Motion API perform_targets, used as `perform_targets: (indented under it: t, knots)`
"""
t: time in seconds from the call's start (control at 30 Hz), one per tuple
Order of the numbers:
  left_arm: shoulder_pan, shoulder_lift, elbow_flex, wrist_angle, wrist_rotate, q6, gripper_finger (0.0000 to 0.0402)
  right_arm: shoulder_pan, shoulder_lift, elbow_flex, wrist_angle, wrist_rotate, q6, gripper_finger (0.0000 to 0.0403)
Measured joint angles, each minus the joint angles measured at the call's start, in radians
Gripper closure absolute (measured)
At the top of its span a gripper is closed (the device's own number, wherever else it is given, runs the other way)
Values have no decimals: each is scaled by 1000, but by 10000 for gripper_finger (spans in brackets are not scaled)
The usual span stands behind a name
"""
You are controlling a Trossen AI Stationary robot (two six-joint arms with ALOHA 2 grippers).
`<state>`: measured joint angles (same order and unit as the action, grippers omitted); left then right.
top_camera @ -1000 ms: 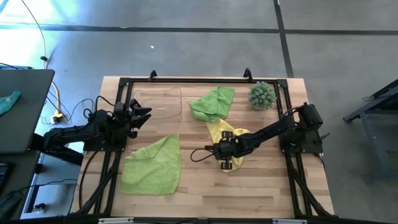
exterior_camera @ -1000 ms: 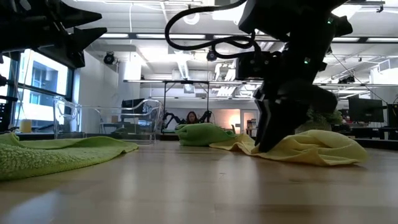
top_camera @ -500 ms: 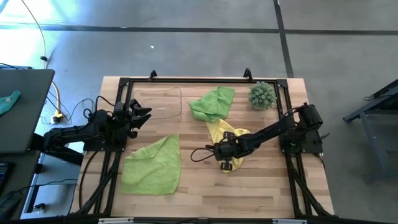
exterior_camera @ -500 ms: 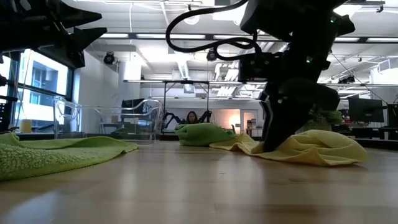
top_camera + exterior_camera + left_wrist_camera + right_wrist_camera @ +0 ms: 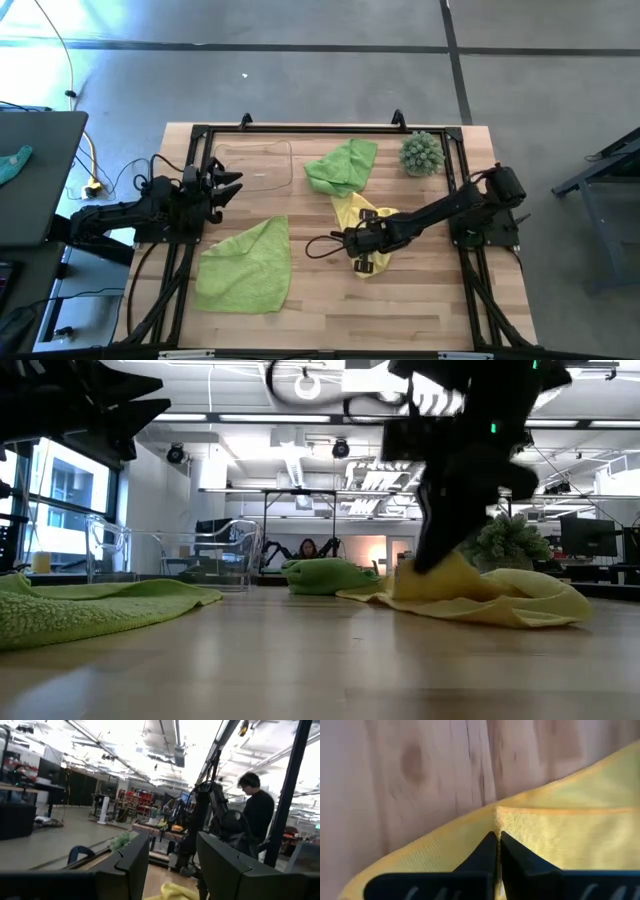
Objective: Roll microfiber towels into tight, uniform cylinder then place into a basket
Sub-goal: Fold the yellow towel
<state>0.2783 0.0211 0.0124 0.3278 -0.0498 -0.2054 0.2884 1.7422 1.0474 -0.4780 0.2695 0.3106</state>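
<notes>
Right gripper [image 5: 362,262] clenched on an edge of the yellow microfiber towel [image 5: 362,216] at table centre, lifting it slightly; left gripper [image 5: 232,184] hangs released at far left beside the clear basket [image 5: 283,152]; no readable writing.

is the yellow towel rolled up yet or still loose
Loose, not rolled. The yellow towel lies crumpled on the table, one edge pinched and lifted into a peak by the shut right gripper.

Overhead and table-level cameras share the yellow towel [image 5: 362,212]; left wrist camera looks forward, right one down at the towel.
</notes>
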Motion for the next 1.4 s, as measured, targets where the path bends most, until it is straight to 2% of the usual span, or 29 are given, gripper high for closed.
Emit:
perform_targets:
  t: [0.3, 0.5, 0.7, 0.97, 1.27, 1.4]
  knots:
    - [-35, 17, 0, 32, 92, 52, 272, 54, -138, 117, -72, 70, -20, 402]
    - [-121, 96, 0, 120, 82, 158, 281, 79, -178, 177, -88, 58, 42, 402]
    - [-194, 210, 10, 220, 13, 261, 262, 95, -179, 237, -112, 53, 49, 403]
    - [-265, 413, 101, 220, 5, 318, 232, 100, -179, 331, -152, 53, 18, 403]
    - [-325, 714, 291, 221, 4, 450, 233, 100, -179, 459, -233, 53, -41, 403]
    - [-338, 861, 376, 222, 4, 458, 233, 100, -179, 507, -268, 56, -54, 403]
